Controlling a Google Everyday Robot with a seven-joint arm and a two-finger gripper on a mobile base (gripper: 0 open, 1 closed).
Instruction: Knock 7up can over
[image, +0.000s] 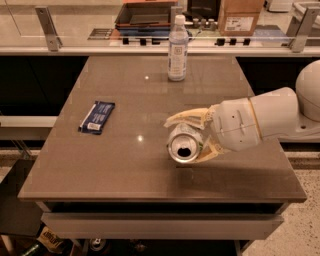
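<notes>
End effector (185, 141) low over table (125, 170), pinching tipped 7up can (183, 146), label unreadable.

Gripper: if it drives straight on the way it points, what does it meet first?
The 7up can, held between the gripper's fingers. Beyond it the line runs toward the picture's left over bare table; the blue packet looks off to the far side of it, though depth is unclear.

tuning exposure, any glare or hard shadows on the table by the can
Camera view: two small glints on the table, one just left of the 7up can; a dark shadow under the can; the gripper, shut on it right of centre, evenly lit.
</notes>
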